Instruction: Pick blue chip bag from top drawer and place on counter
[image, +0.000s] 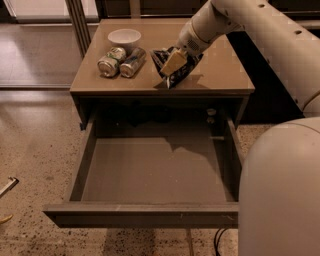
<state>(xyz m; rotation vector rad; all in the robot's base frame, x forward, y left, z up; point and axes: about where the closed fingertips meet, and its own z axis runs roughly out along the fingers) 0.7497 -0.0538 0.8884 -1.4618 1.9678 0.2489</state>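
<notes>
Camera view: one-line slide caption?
Pincer grips the blue chip bag over the counter, beside two cans; top drawer open.

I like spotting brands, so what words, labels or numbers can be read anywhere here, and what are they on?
Nothing here can be read well enough to quote.
On the blue chip bag, held by the gripper over the counter: pale print, too blurred to read.
On the two cans lying on the counter: label markings, too blurred to read.
On the white bowl and the top drawer: no lettering visible.
</notes>
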